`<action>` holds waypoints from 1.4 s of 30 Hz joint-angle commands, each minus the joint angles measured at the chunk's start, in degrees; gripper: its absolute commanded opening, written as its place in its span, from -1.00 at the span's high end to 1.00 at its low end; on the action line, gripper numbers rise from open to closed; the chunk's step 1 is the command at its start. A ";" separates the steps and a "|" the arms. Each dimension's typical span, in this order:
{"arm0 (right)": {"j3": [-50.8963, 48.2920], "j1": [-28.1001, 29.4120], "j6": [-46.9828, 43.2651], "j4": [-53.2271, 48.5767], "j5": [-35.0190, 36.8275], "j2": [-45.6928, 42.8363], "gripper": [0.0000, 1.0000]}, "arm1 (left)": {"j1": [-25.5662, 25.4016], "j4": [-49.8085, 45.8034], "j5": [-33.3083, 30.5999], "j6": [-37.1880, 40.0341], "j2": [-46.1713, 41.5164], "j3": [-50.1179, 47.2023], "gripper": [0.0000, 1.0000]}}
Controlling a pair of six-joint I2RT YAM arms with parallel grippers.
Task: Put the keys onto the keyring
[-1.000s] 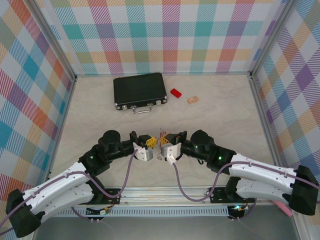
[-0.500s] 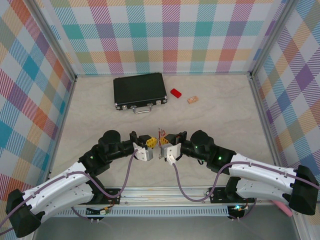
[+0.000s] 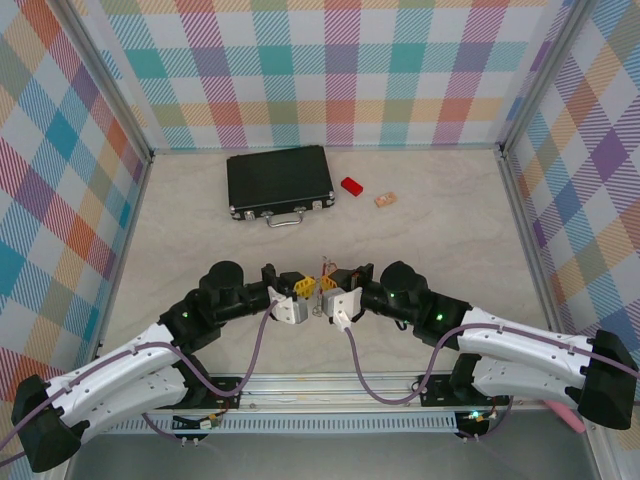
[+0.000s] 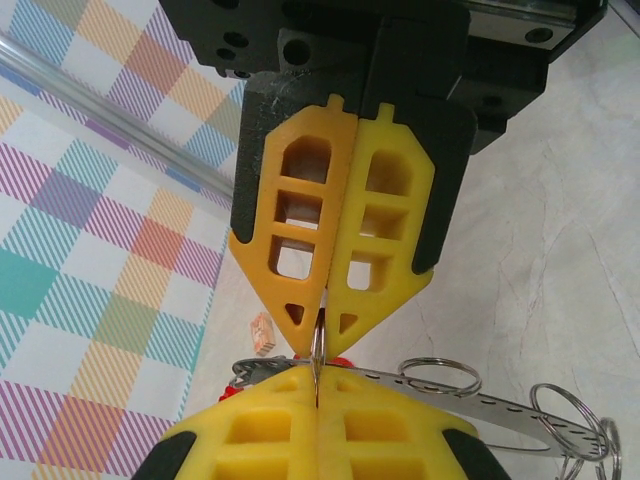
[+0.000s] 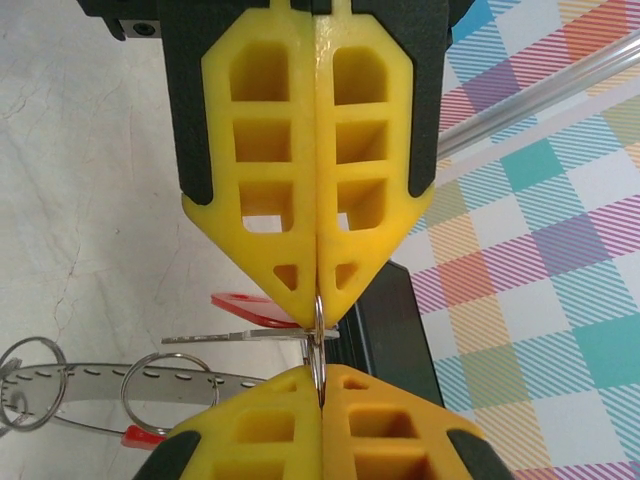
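Two grippers meet tip to tip over the near middle of the table (image 3: 450, 240), the left gripper (image 3: 303, 287) reaching in from the left and the right gripper (image 3: 330, 288) from the right. Both are pressed fully closed, their yellow fingers (image 4: 300, 200) flat against each other with no gap. Each pair of tips pinches the same thin silver wire loop, which stands edge-on between them. This loop is one of the small rings on the keyring (image 5: 100, 385).

In the wrist views the rest of the keyring trails sideways from the pinch as a silver band dotted with small holes. More wire loops hang off the band, all held clear of the table surface. One key (image 5: 250, 303) with a red head sits just beside the right gripper's tips, and its silver blade runs level up to the pinched loop. Whether the key is threaded on that loop cannot be told.

At the far side a black case (image 3: 279, 180) lies flat with its handle toward the arms. To its right are a red block (image 3: 351, 186) and a small tan piece (image 3: 385, 199), well apart from the grippers.
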 commanded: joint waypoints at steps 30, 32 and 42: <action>0.07 2.03 1.19 1.15 -3.10 -1.08 1.00 | -1.66 0.01 -5.47 3.70 -0.05 1.14 0.49; 0.18 2.12 1.28 0.80 -3.03 -0.96 1.00 | -1.67 0.06 -5.87 3.61 0.03 1.38 0.50; -0.12 2.17 2.22 0.15 -2.33 -1.18 1.00 | -1.61 -0.08 -8.27 4.08 -0.48 1.92 0.48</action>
